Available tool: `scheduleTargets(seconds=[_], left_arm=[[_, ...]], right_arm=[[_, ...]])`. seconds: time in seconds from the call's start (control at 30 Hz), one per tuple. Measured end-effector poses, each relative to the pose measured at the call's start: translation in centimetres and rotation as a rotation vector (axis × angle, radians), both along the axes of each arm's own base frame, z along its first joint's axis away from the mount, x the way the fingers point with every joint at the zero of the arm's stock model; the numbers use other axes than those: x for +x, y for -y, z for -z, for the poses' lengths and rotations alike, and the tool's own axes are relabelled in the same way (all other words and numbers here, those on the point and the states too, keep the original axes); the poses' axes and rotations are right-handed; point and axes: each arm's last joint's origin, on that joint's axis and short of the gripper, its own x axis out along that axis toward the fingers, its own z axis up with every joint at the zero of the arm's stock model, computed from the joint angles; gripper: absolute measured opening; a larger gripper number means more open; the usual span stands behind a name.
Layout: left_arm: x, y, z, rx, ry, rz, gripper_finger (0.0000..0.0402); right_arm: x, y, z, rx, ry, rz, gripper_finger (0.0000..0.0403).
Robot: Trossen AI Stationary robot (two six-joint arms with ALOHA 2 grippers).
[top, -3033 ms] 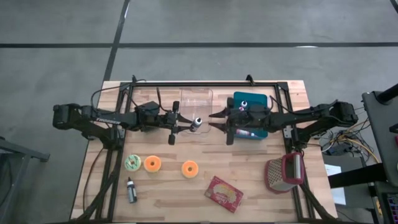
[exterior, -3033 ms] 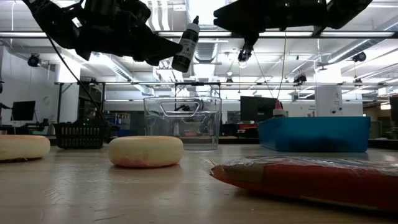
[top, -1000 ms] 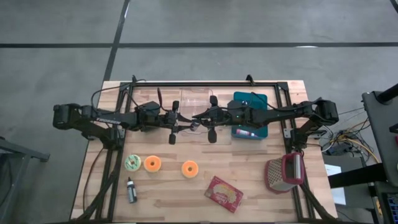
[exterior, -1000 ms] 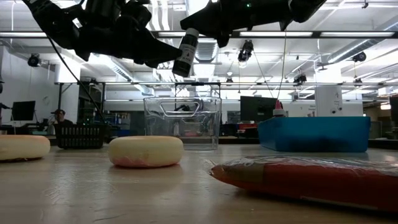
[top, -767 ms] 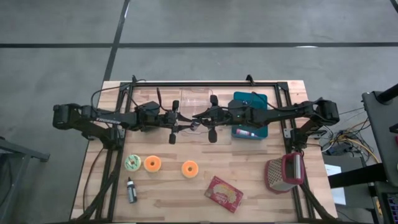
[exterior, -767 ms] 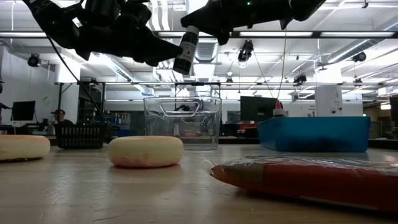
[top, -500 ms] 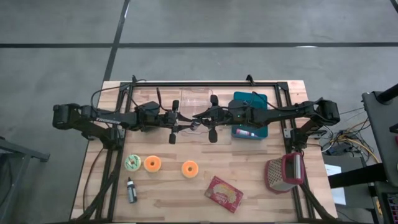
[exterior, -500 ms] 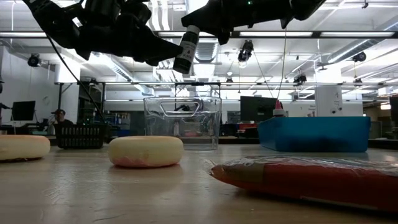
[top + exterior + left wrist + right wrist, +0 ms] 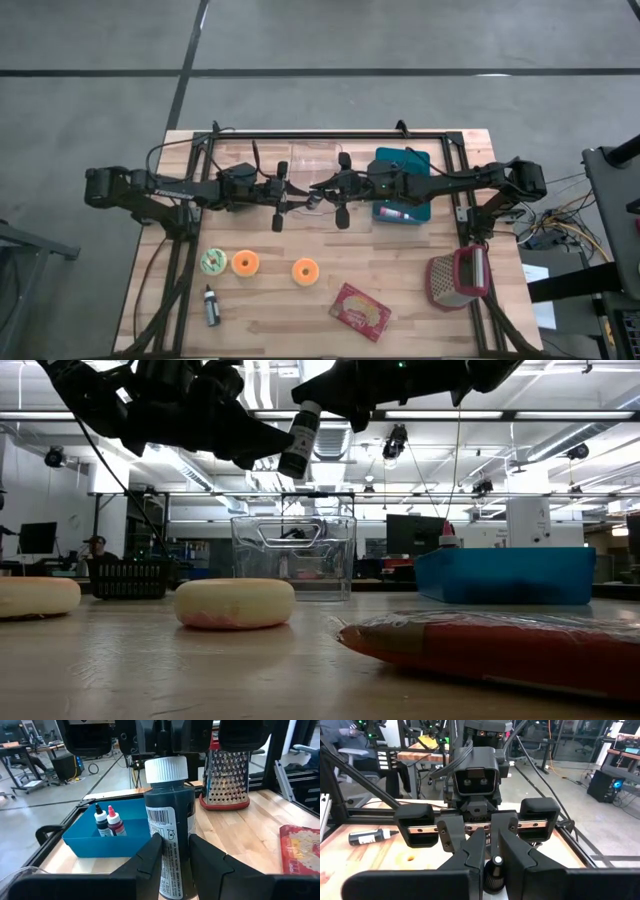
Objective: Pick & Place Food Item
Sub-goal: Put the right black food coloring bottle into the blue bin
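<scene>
A dark bottle (image 9: pixel 170 820) with a white ribbed cap hangs high over the table's middle (image 9: pixel 312 199), tilted with its cap up (image 9: pixel 299 440). My left gripper (image 9: pixel 302 200) reaches in from the table's left and is shut on the bottle's body. My right gripper (image 9: pixel 321 196) reaches in from the table's right and is shut on the cap. Both grippers meet nose to nose above the table. My left gripper pinches the lower part of the bottle's body (image 9: pixel 169 865) between its two fingers (image 9: pixel 150 857), coming level from the table's left. The bottle is lifted clear, tilted, its cap end pointing away from this gripper. My right gripper has the bottle's cap (image 9: pixel 495 871) between its two fingers (image 9: pixel 476 851), partway back from their tips. It comes level from the table's right, facing my left gripper. The cap end stays well above the table.
Two orange donuts (image 9: pixel 245 263) (image 9: pixel 305 271) and a green one (image 9: pixel 213 262) lie near the front left, beside a small black bottle (image 9: pixel 210 305). A red packet (image 9: pixel 360 311), a grater (image 9: pixel 455 280), a blue bin (image 9: pixel 420 160) and a clear container (image 9: pixel 315 158) also stand on the table.
</scene>
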Motion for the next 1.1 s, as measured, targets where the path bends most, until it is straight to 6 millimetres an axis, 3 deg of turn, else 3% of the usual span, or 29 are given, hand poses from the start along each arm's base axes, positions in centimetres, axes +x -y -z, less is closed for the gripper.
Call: scheduleTargets(seconds=[0.17, 0.77, 1.1], left_arm=[[0.06, -0.03, -0.12, -0.044, 0.003, -0.013, 0.0117], [0.1, -0.01, -0.17, -0.14, -0.001, -0.035, 0.0301], [0.03, -0.03, -0.62, -0.124, 0.015, -0.036, 0.0313]], right_arm=[[-0.01, 0.0, -0.11, -0.003, 0.003, 0.0, 0.0032], [-0.03, 0.0, -0.19, -0.004, 0.006, 0.0, 0.0033], [-0.6, -0.02, -0.77, -0.003, -0.004, 0.003, 0.0033]])
